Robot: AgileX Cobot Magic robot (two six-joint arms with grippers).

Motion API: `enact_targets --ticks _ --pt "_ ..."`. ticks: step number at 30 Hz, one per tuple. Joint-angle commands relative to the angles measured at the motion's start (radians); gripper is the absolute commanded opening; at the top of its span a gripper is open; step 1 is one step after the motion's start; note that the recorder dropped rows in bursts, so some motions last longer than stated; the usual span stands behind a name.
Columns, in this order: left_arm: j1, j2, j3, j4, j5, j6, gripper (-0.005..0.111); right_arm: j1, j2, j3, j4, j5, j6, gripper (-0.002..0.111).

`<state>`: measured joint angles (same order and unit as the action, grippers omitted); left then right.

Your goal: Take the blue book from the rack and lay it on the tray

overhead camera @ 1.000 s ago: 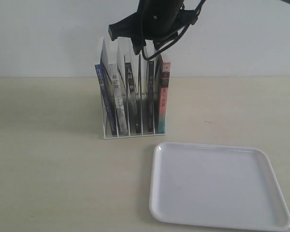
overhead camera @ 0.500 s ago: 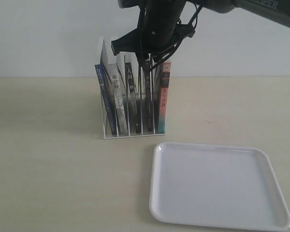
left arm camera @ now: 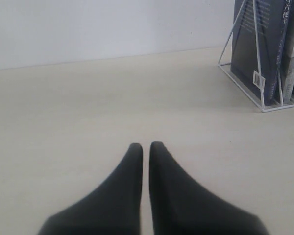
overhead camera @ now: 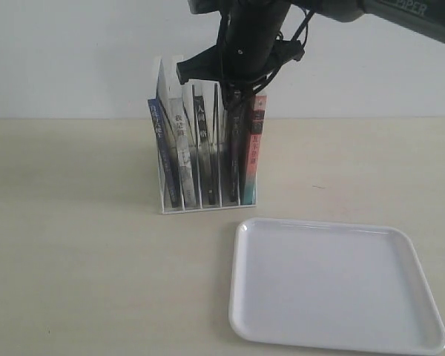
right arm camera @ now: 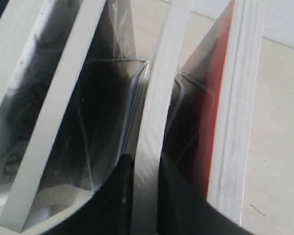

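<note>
Inside the five-book rack (overhead camera: 208, 208), your right gripper (right arm camera: 146, 164) pinched a black-spined book (overhead camera: 229, 163); left gripper (left arm camera: 145, 145) closed; spine lettering unreadable.

The white wire rack (overhead camera: 200, 207) is standing on a pale beige table (overhead camera: 74, 267), showing from nine to three o'clock the blue book (overhead camera: 162, 159) with its dark blue spine and white lettering, a grey-white-spined book (overhead camera: 181, 152), two black spines and a pink-red spine (overhead camera: 254, 141) turning teal at its foot. At five o'clock from the rack, the tray (overhead camera: 334, 289) is showing plain glossy white. The left gripper (left arm camera: 145, 147) and right gripper (right arm camera: 146, 164) are both showing matte black, the right against the white page edges of a black-spined book (right arm camera: 149, 112).
</note>
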<state>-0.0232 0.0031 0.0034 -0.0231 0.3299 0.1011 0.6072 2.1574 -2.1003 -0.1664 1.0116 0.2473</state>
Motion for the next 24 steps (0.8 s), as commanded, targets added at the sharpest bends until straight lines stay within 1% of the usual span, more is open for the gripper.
enact_targets --ticks 1,6,9,17,24 --pt "0.002 -0.003 -0.003 -0.002 -0.016 0.004 0.005 -0.008 -0.001 -0.005 0.0 0.002 0.004 0.0" --pt "0.002 -0.003 -0.003 -0.002 -0.016 0.004 0.005 -0.008 -0.001 -0.007 -0.002 -0.02 0.004 0.0" --pt "0.002 -0.003 -0.003 -0.002 -0.016 0.004 0.005 -0.008 -0.003 -0.045 -0.006 -0.01 0.004 0.0" --pt "0.002 -0.003 -0.003 -0.002 -0.016 0.004 0.005 -0.008 -0.044 -0.226 -0.008 0.099 0.004 0.0" --pt "0.002 -0.003 -0.003 -0.002 -0.016 0.004 0.005 -0.005 -0.069 -0.287 -0.022 0.181 0.004 0.0"
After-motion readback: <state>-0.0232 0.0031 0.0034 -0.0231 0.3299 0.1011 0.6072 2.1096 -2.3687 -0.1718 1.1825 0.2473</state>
